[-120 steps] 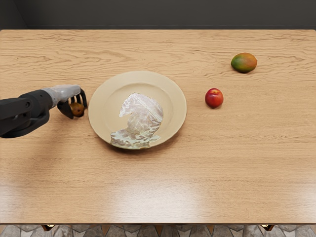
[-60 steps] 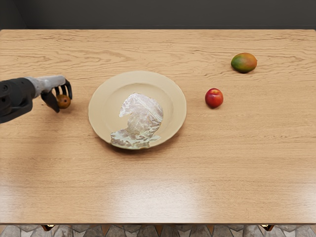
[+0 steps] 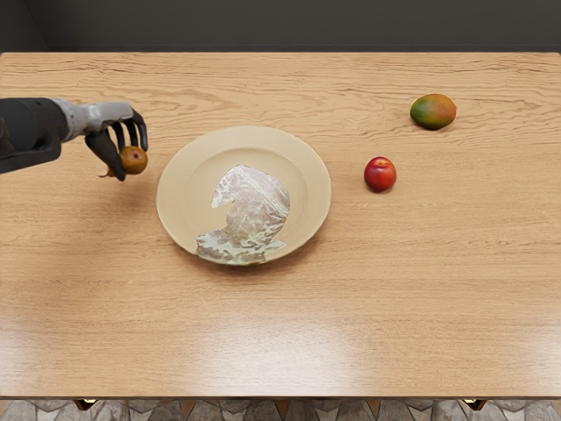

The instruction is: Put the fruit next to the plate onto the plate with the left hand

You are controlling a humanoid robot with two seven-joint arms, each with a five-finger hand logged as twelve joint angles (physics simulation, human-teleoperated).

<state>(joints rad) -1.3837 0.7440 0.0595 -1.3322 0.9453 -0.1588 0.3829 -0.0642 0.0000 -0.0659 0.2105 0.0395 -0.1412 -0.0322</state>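
Fruit point(image 3: 133, 160) clamped in left robot hand point(image 3: 116, 133) beside one plate point(image 3: 182, 175); one apple point(image 3: 379, 174), one mango point(image 3: 433, 111).

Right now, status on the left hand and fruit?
Left hand shut on orange fruit, left of plate. Not yet over it. Whitish lump on plate.

A plate point(image 3: 294, 171) is set on the table point(image 3: 394, 298), a wrapper point(image 3: 247, 215) laid on it; a small fruit point(image 3: 133, 159) is located left, an apple point(image 3: 379, 174) right, a mango point(image 3: 433, 110) behind the apple.
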